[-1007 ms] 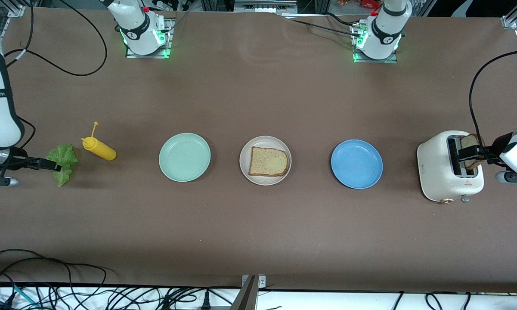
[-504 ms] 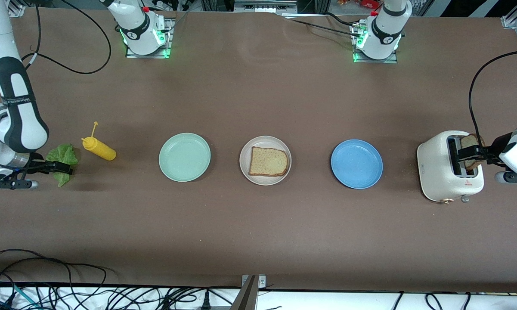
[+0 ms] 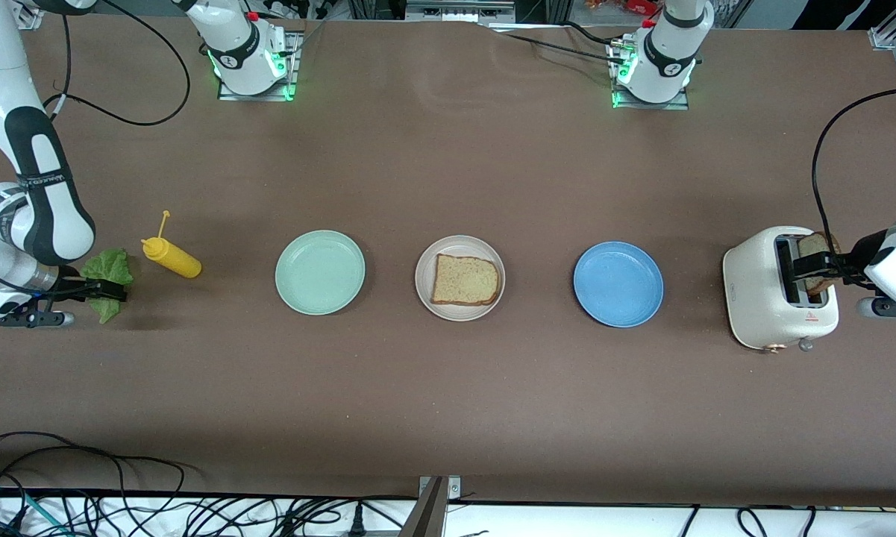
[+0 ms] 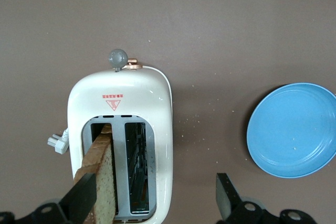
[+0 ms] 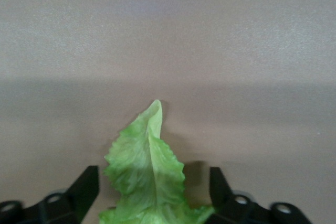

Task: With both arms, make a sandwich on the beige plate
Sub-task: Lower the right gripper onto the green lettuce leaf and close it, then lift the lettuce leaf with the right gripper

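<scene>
We see the beige plate [image 3: 459, 278] mid-table with one bread slice [image 3: 465, 280] on it, between a mint-green plate [image 3: 320, 271] and a blue plate [image 3: 618, 283]. At the right arm's end, the right gripper [image 5: 152, 192] sits low over the lettuce leaf [image 5: 149, 174], fingers spread either side of it, a yellow squeeze bottle [image 3: 170, 256] just beside. The left gripper [image 4: 155, 200] stands open around the second slice [image 4: 102, 182] in the white toaster [image 4: 123, 140].
</scene>
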`<action>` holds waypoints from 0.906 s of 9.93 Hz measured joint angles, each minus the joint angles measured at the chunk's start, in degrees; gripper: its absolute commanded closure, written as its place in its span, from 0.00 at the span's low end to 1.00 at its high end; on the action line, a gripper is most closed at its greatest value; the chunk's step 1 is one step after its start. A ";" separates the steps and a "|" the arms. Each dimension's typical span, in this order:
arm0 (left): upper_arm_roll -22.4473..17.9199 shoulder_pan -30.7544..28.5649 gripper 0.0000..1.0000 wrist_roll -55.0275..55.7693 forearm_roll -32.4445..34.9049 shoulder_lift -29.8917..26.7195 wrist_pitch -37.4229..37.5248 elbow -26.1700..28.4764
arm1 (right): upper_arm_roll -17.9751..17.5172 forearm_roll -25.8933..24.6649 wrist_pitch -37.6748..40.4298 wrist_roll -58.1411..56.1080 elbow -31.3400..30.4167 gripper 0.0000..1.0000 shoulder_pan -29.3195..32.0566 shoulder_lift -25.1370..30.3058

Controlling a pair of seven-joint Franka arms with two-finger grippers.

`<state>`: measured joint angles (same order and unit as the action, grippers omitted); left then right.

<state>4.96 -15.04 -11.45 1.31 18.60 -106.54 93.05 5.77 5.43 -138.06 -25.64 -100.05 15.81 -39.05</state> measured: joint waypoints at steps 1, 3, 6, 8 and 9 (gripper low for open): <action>0.00 0.01 0.00 0.00 0.00 0.00 0.02 0.00 | 0.01 0.00 -0.01 0.00 0.00 0.97 0.00 0.00; 0.00 0.03 0.00 0.00 0.00 0.01 0.03 0.00 | 0.09 0.00 -0.02 0.02 0.00 1.00 0.01 -0.06; 0.01 0.03 0.00 0.00 0.00 0.01 0.05 0.00 | 0.58 0.00 -0.35 0.14 0.13 1.00 0.31 0.15; 0.03 0.03 0.00 0.00 0.00 0.02 0.07 0.00 | 1.37 -0.01 1.35 0.14 0.86 1.00 0.39 2.63; 0.03 0.03 0.00 0.00 0.00 0.03 0.08 0.00 | 1.77 -0.03 4.26 0.14 1.77 1.00 0.41 4.64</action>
<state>5.00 -15.01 -11.45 1.31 18.63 -106.45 93.05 7.55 5.40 -133.80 -25.50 -98.29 16.21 -34.41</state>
